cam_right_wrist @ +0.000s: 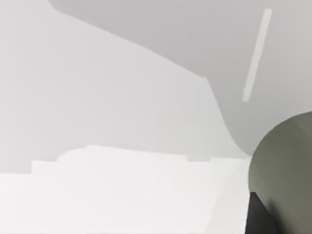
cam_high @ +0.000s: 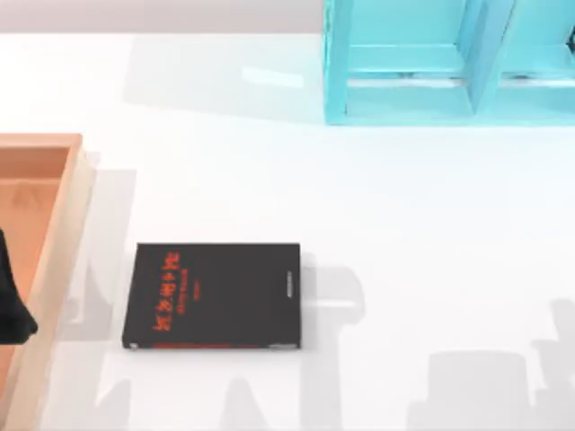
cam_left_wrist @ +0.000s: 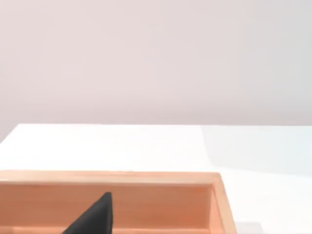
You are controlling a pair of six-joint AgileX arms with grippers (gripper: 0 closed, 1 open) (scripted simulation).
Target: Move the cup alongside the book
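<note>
Carry step: cup (cam_right_wrist: 285, 170) sat close against my right wrist camera, seemingly gripped; jaws' state unclear. Book (cam_high: 214, 294) lay flat on table (cam_high: 404, 233), left of centre. Next: lower cup beside it.

The black book (cam_high: 213, 295) with red lettering lies flat at seven o'clock on the table; the olive-grey cup (cam_right_wrist: 285, 165) shows close in the right wrist view.

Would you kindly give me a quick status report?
Left gripper over wooden tray. Cup close at right wrist camera. Book flat on table.
</note>
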